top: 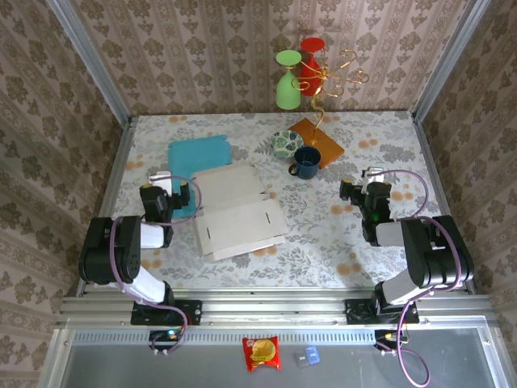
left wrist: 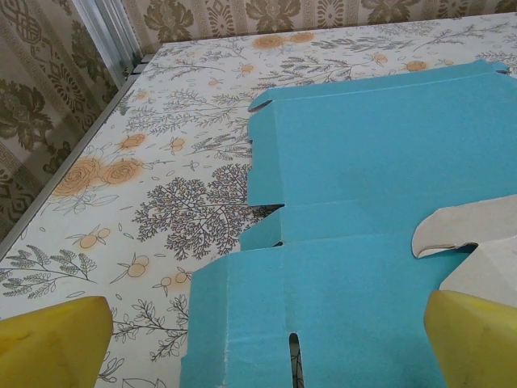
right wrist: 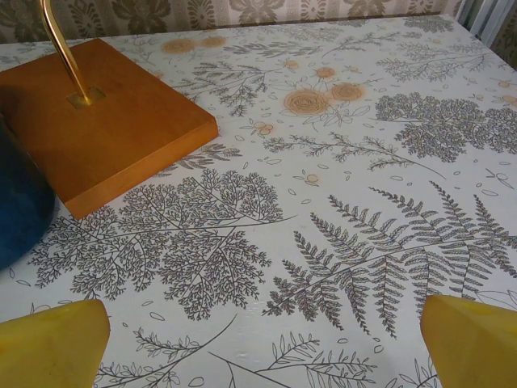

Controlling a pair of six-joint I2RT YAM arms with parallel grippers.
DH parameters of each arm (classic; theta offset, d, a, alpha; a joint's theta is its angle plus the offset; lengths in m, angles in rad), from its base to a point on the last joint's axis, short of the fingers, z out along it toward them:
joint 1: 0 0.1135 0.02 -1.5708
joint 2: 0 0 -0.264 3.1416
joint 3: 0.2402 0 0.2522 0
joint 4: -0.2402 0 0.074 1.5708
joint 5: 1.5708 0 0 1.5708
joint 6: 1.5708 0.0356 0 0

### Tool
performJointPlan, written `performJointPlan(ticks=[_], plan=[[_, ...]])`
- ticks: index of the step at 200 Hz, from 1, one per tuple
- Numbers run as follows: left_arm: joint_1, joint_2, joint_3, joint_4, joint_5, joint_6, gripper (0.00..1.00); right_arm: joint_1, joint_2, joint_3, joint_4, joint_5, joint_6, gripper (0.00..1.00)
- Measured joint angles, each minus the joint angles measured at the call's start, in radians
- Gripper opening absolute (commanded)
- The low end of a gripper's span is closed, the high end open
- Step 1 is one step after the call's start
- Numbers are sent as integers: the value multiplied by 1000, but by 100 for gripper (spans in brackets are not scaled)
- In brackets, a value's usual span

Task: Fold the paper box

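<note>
A flat beige paper box blank (top: 237, 212) lies unfolded in the middle of the table. It overlaps a flat blue blank (top: 198, 153) behind and to its left. My left gripper (top: 171, 194) hovers at the blue sheet's near left corner, open, with nothing between its yellow fingertips (left wrist: 50, 343). In the left wrist view the blue blank (left wrist: 371, 162) spreads ahead and a beige flap (left wrist: 472, 230) pokes in from the right. My right gripper (top: 361, 192) stands open over bare tablecloth on the right, its fingertips (right wrist: 472, 339) wide apart.
A blue mug (top: 306, 161) and a patterned bowl (top: 283, 143) sit behind the beige blank. A wooden base (right wrist: 97, 121) carries a gold wire stand holding a green glass (top: 287, 81) and a red glass (top: 311, 55). Papered walls close in three sides.
</note>
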Motion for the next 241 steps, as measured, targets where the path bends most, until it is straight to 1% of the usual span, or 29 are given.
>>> performJointPlan(ticks=[209, 227, 241], plan=[[0, 0, -4, 1, -1, 0, 100, 0, -3, -3, 15, 0, 0, 100], [-18, -35, -37, 18, -31, 7, 100, 5, -40, -29, 32, 10, -1, 100], [-49, -102, -63, 7, -67, 18, 100, 12, -98, -59, 31, 29, 0, 100]])
